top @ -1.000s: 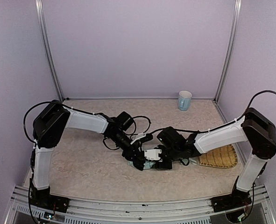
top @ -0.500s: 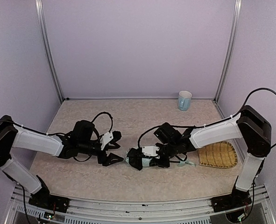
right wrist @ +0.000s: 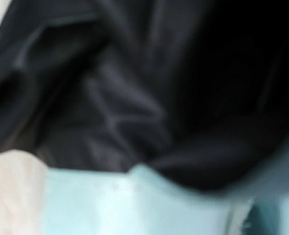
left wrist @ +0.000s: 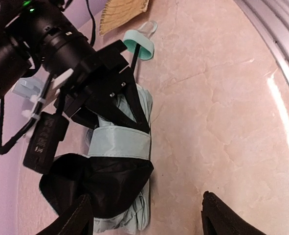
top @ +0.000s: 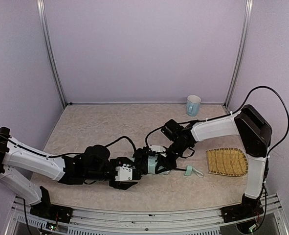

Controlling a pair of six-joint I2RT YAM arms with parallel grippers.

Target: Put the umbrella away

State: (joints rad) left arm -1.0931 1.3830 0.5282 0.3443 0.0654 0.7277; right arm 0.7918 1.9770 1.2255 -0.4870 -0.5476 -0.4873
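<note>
**Top view:** the umbrella (top: 156, 165) lies collapsed in a short bundle on the table (top: 90, 127), about mid-table toward the near edge. Its mint handle (top: 188, 171) pokes out to the robot's right, near the straw mat (top: 227, 162) but not touching it. The mug (top: 193, 105) stands well apart at the back. Both arms meet at the bundle — right gripper (top: 158, 157) down on it from behind, left gripper (top: 130, 172) at its left end.

**Left wrist cam:** the left gripper (left wrist: 146, 219) has its jaws spread wide w/ nothing gripped; the bundle's near end sits just ahead, roughly between the tips. The right gripper (left wrist: 127, 115) looks pinched onto the umbrella (left wrist: 145, 104), fingers pressing the mint fabric. A mint band (left wrist: 119, 143) crosses the bundle, but black lining (left wrist: 93, 181) bulges out loose below it. The thin shaft (left wrist: 133, 56) and the handle (left wrist: 138, 43) stick out at the far end.

**Right wrist cam:** too close and blurred — only black and mint fabric of the umbrella (right wrist: 110, 98) fills the frame. Its own fingers can't be made out here.

**Progress, as I judge it:** the canopy is closed and gathered, so the bulk is done. Left to do: tuck in the loose lining, secure the wrap, and prob. set the bundle aside. No case or stand shows in any view, so I can't tell where it should go.
</note>
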